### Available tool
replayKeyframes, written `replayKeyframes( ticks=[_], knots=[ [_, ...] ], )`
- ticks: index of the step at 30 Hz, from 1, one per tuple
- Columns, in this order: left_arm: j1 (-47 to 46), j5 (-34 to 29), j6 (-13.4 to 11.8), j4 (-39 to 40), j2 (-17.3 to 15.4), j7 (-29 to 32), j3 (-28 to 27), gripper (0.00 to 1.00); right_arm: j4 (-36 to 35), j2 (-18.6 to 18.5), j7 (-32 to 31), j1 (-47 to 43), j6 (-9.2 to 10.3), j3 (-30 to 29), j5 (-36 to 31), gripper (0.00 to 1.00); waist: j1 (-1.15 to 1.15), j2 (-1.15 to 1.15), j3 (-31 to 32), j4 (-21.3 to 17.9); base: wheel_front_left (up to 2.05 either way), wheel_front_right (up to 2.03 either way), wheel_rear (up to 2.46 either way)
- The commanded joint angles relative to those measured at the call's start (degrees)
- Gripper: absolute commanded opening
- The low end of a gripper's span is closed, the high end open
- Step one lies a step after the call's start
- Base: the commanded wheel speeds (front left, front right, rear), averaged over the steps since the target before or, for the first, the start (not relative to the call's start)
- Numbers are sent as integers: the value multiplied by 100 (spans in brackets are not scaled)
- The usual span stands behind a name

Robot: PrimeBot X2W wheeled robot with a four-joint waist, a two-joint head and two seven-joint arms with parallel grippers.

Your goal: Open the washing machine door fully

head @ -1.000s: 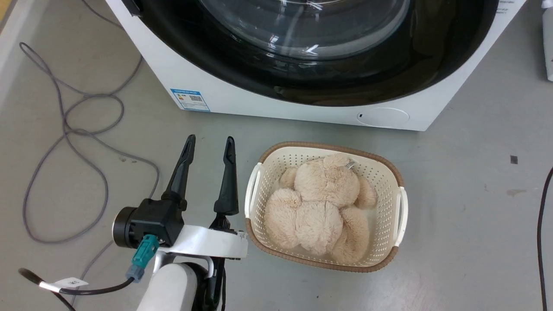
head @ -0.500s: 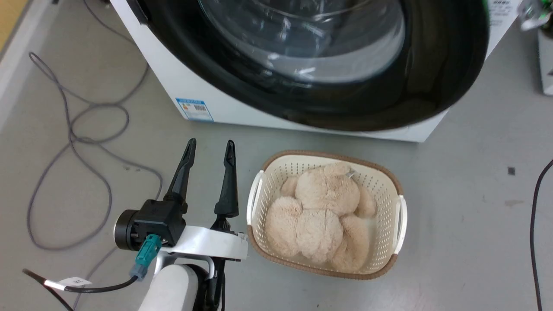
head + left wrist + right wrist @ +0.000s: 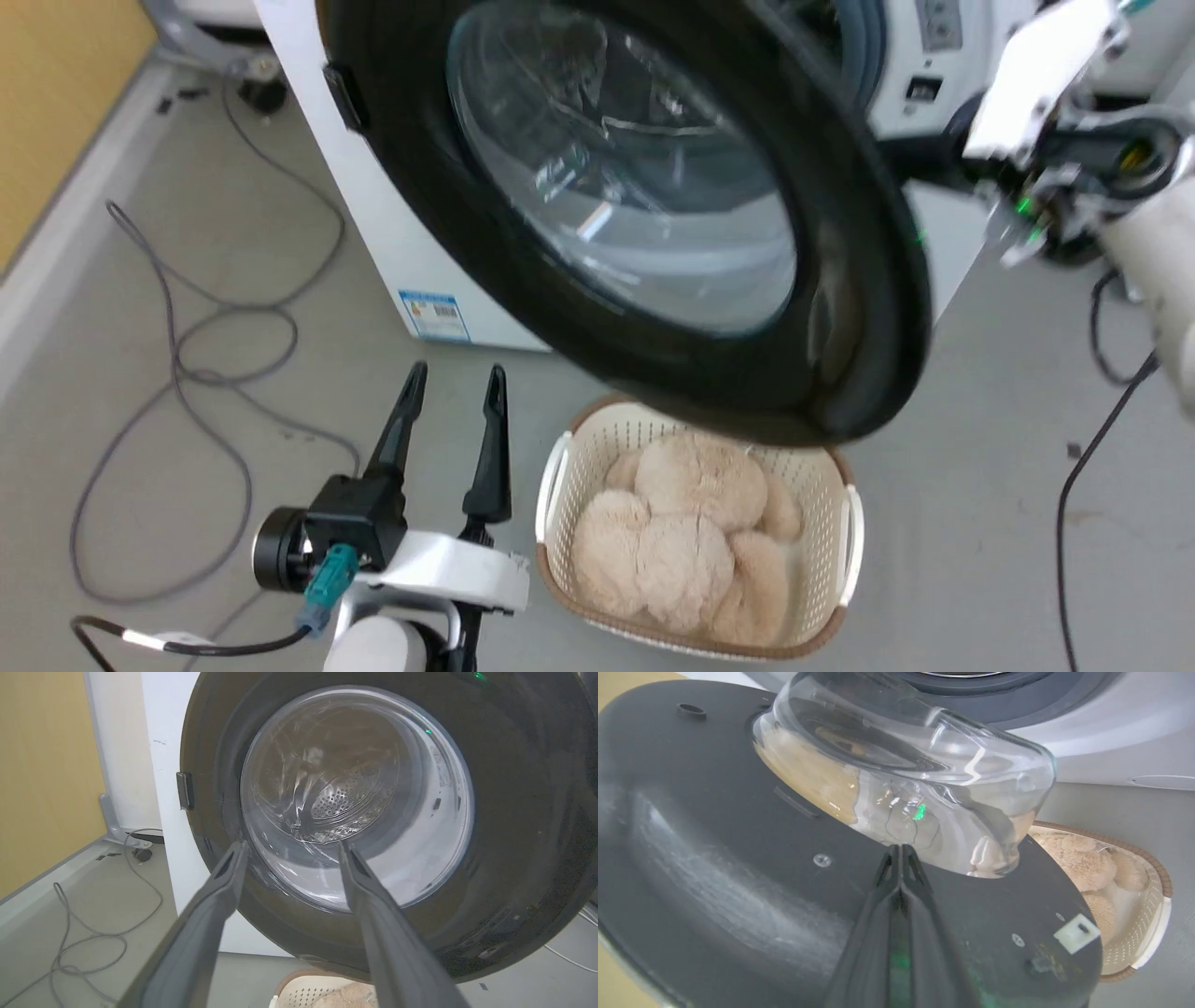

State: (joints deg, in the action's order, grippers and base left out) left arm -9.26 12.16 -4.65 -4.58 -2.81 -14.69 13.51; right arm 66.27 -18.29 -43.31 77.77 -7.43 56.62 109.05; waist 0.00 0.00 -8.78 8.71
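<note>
The washing machine door (image 3: 868,308), glossy black with a clear glass bowl (image 3: 635,205), stands swung partway out from the white washing machine (image 3: 373,224), over the basket. My left gripper (image 3: 455,373) is open at the lower left, on the floor side, well short of the door. The left wrist view looks between its open fingers (image 3: 219,891) at the door's outer face (image 3: 514,812) and the steel drum (image 3: 345,805) through the glass. My right arm's wrist (image 3: 1046,65) reaches behind the door's free edge. My right gripper (image 3: 901,848) is shut, its tips against the door's dark inner face (image 3: 714,849) below the glass bowl (image 3: 901,765).
A cream basket (image 3: 851,523) holding a beige plush toy (image 3: 691,551) sits on the floor under the door's lower edge. Grey cable (image 3: 187,355) loops on the floor at the left, and a black cable (image 3: 1083,476) runs at the right. A yellow wall (image 3: 56,103) bounds the left.
The door has swung further out from the washer and now overhangs the basket. My right arm has come into view at the upper right. The head camera has tilted up. The left gripper moved only a little.
</note>
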Motion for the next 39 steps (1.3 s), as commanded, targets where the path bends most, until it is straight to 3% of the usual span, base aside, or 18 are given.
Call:
replayKeyframes(
  ticks=[1, 13, 15, 21, 35, 36, 39],
  knots=[
    [96, -55, 42, -51, -7, -30, -36, 100, -168, -4, -56, -247, -6, 9, 40, 0, 0, 0, 190, 4, 0, 0, 0],
    [485, -123, 143, -228, -7, -30, -60, 100, -1798, -222, -112, -1444, -6, 115, 277, 0, 0, 0, 700, -2, 0, 0, 0],
    [573, -135, 169, -274, -7, -30, -44, 100, -2375, -312, -28, -1695, -6, 283, 358, 0, 0, 0, 773, -14, 0, 0, 0],
    [646, -155, 220, -337, -7, -30, -41, 100, -3204, -439, 152, -1890, -6, 651, 482, 0, 0, 0, 807, -14, 0, 0, 0],
    [588, -100, 212, -367, -7, -30, 53, 100, -4177, -810, 743, -1772, -6, 1487, 822, 0, 0, 0, 744, 22, 0, 0, 0],
    [593, -95, 205, -366, -7, -30, 52, 100, -4205, -875, 1083, -1795, -6, 1518, 838, 100, 0, 0, 743, 0, 0, 0, 0],
    [622, -86, 188, -358, -7, -30, 41, 100, -4339, -1000, 1701, -1960, -6, 1519, 905, 100, 0, 0, 757, -50, 0, 0, 0]
  ],
)
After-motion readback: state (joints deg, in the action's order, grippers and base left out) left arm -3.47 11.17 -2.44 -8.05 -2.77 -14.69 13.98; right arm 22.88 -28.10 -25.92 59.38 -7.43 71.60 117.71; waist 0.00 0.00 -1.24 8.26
